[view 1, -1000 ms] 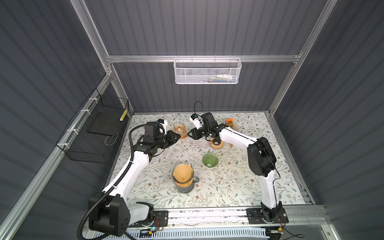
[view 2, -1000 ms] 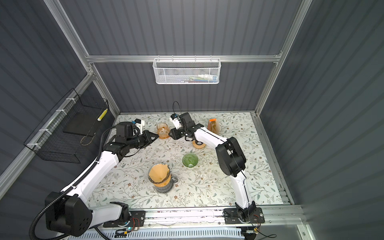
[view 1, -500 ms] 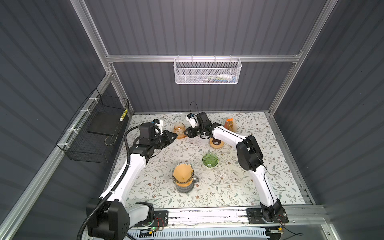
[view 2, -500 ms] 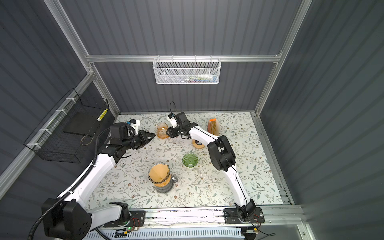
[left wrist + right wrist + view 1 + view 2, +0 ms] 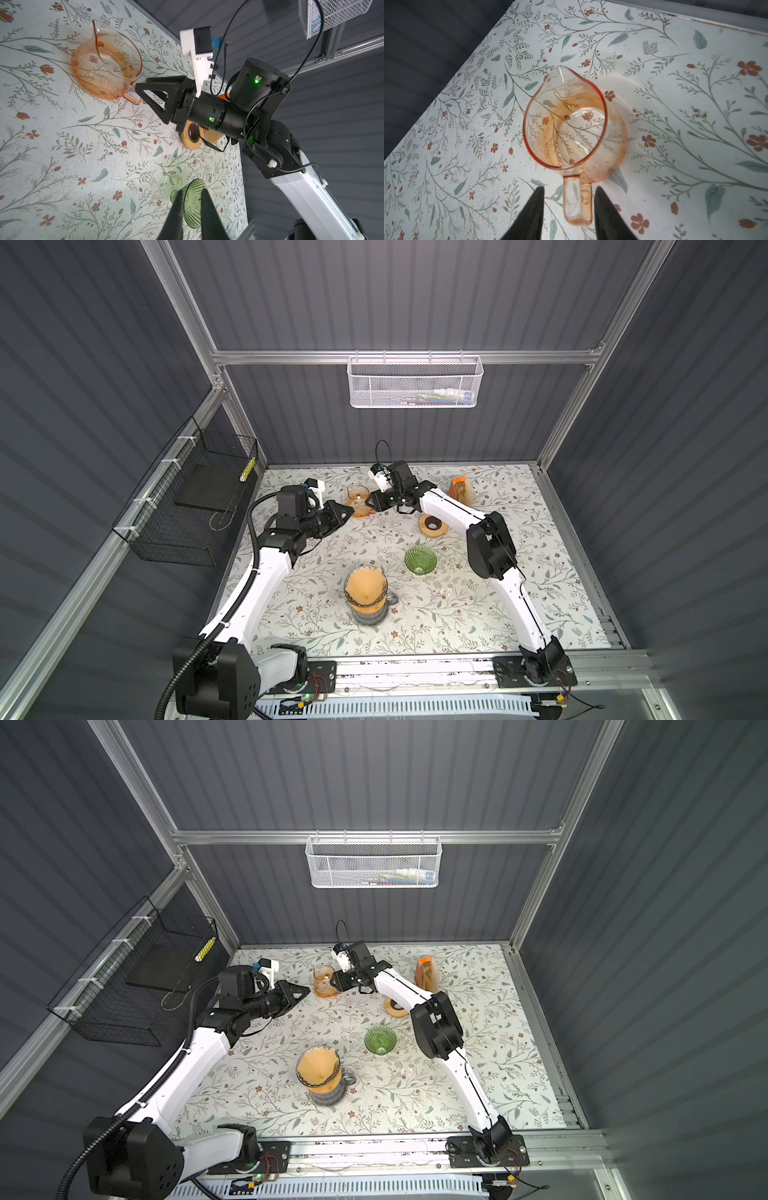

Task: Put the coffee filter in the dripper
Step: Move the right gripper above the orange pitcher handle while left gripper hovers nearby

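I am holding my right pincer [image 5: 568, 190] wide, jaws straddling the handle [image 5: 577, 199] of the orange-tinted glass pitcher [image 5: 564, 124] without touching, so closing would grip it squarely. My left pincer [image 5: 190, 192] is hovering narrow and empty nearby. The brown paper coffee filter [image 5: 365, 587] is sitting in a cone [image 5: 366, 607] atop the dark glass server [image 5: 368, 617], well apart; the green ribbed glass dripper [image 5: 420, 559] is standing empty.

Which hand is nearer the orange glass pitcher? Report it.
Right. The right hand straddles the handle of the orange glass pitcher, fingers either side, not touching. The left hand hangs apart, off its opposite side.
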`<state>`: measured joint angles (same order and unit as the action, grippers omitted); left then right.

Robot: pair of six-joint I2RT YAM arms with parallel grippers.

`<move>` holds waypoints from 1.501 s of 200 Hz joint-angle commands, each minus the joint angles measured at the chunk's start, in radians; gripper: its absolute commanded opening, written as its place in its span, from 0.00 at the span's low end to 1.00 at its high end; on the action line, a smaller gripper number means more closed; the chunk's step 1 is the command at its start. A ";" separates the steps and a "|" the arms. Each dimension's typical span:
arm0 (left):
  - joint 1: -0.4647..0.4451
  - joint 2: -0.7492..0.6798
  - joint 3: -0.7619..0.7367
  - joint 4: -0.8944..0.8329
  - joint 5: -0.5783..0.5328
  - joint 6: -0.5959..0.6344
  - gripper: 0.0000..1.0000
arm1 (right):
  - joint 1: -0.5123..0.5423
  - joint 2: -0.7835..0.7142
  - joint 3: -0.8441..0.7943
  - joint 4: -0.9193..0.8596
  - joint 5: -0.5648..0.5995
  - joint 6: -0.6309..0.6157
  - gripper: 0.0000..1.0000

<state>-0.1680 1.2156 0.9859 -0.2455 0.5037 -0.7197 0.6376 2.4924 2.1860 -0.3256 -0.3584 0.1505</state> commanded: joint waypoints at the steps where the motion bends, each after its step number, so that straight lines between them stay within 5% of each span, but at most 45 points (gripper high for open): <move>1: 0.010 -0.011 -0.011 0.003 0.029 -0.014 0.18 | 0.011 0.028 0.045 -0.058 0.013 0.001 0.41; 300: 0.079 -0.047 -0.041 0.035 0.107 -0.050 0.18 | 0.039 0.067 0.083 -0.102 0.097 0.071 0.33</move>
<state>-0.0978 1.1881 0.9558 -0.2272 0.5812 -0.7567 0.6708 2.5416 2.2406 -0.4267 -0.2798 0.2134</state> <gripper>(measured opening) 0.177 0.334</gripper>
